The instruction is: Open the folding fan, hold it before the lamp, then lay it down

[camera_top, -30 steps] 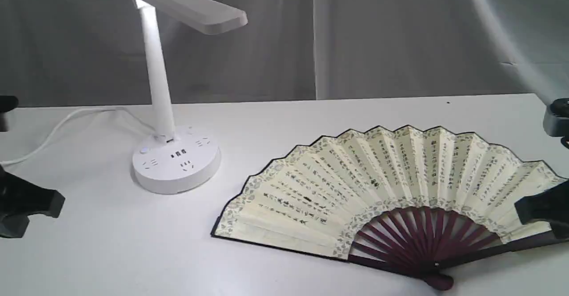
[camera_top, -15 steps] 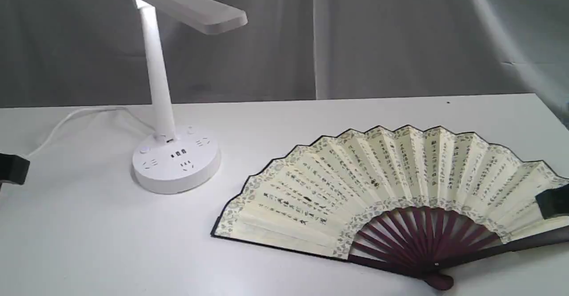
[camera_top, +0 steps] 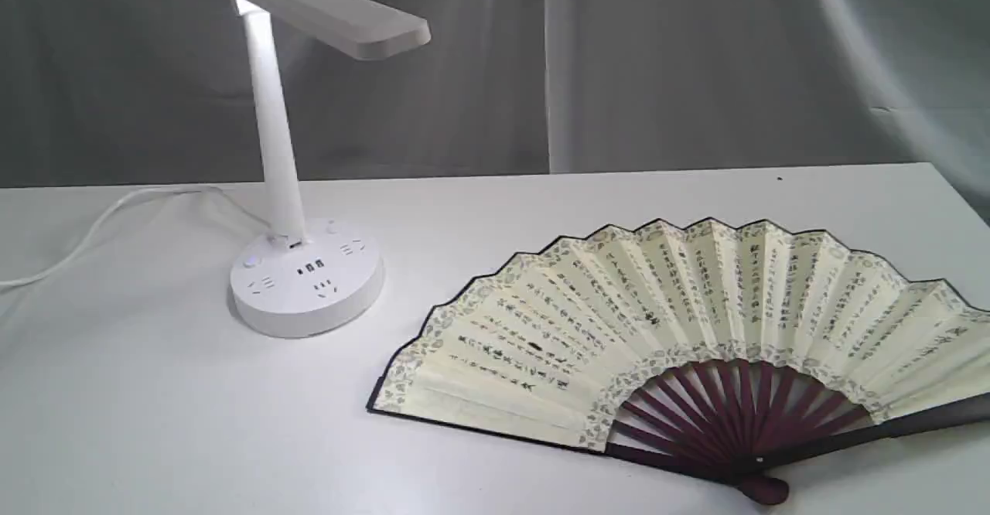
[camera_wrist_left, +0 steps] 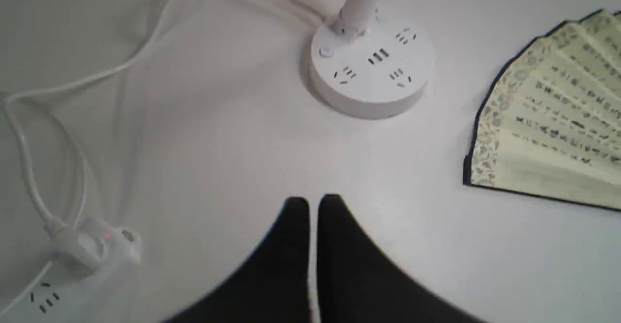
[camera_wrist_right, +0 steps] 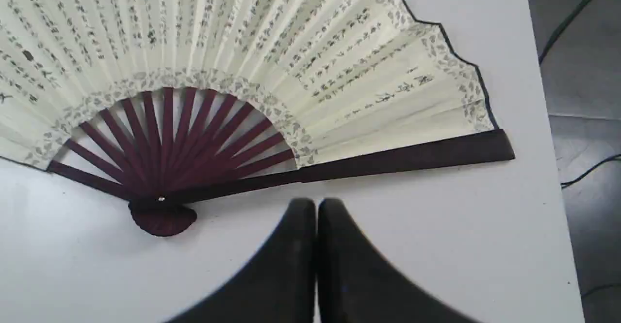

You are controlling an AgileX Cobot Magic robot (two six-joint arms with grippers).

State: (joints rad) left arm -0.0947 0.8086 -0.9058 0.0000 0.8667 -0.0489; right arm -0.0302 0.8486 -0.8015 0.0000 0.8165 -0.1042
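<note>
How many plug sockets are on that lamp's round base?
3 on the lamp: left socket, front socket and right socket, ringing the USB ports. The stem may hide another behind it.

- The folding fan runs off the exterior view's right edge at one guard; its calligraphy is too small to read.
- In the left wrist view, the lamp shows only its base and lower stem.
- The cord leaves the exterior view at its left edge.

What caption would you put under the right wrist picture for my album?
The folding fan lies spread open on the white table, the right gripper shut and empty near its dark guard.
</note>
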